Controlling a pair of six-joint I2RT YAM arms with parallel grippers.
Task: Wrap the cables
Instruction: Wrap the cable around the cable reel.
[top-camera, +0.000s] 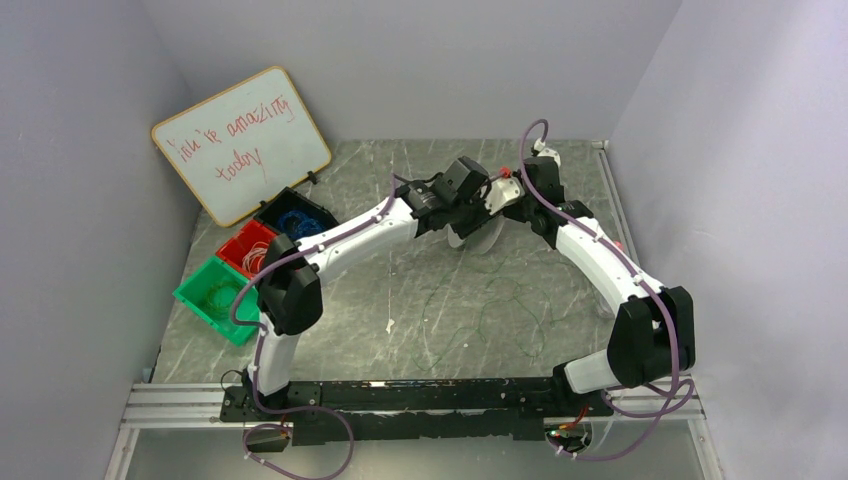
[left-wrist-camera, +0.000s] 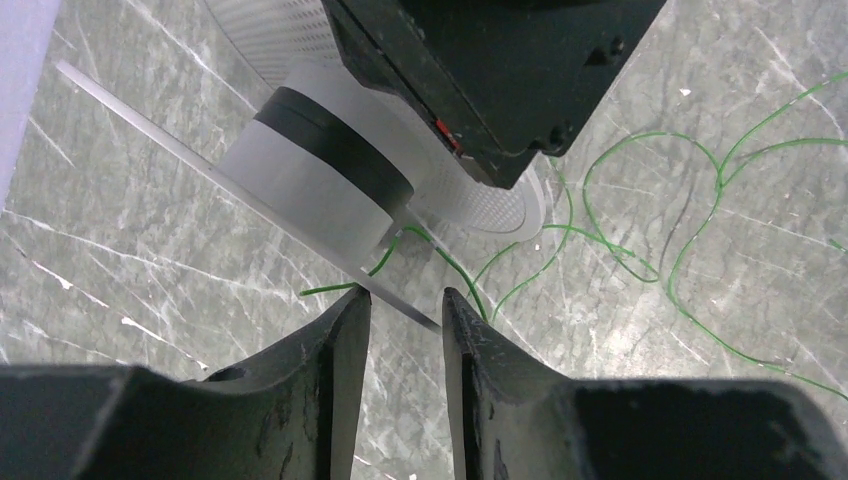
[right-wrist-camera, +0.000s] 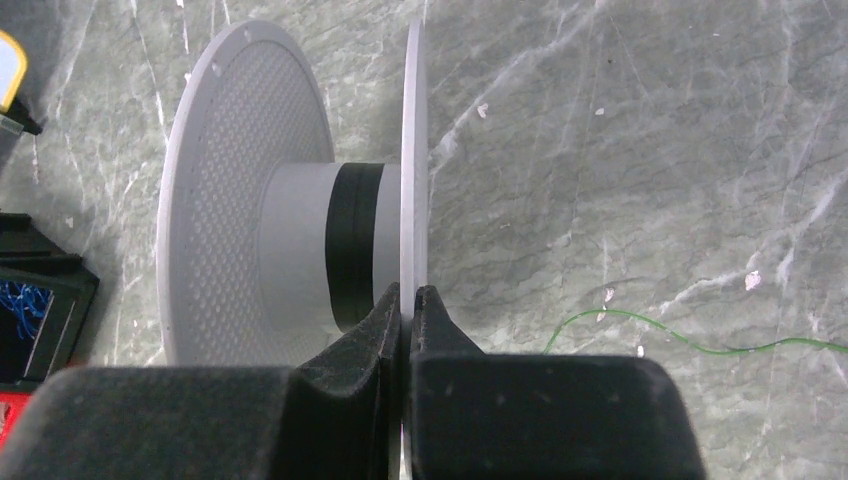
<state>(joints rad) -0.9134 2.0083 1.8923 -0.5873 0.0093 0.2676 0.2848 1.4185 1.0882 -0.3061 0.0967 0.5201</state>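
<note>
A white spool with perforated flanges and a black band on its hub hangs between both arms above the table's middle. My right gripper is shut on the edge of one spool flange. My left gripper is open, and the other flange's thin edge crosses between its tips. The green cable runs from the hub past the left fingertips and loops loosely over the table. It also shows faintly in the top view and in the right wrist view.
A green bin, a red bin and a black bin with blue wire coils stand in a row at the left. A whiteboard leans against the back left wall. Grey walls close in on both sides.
</note>
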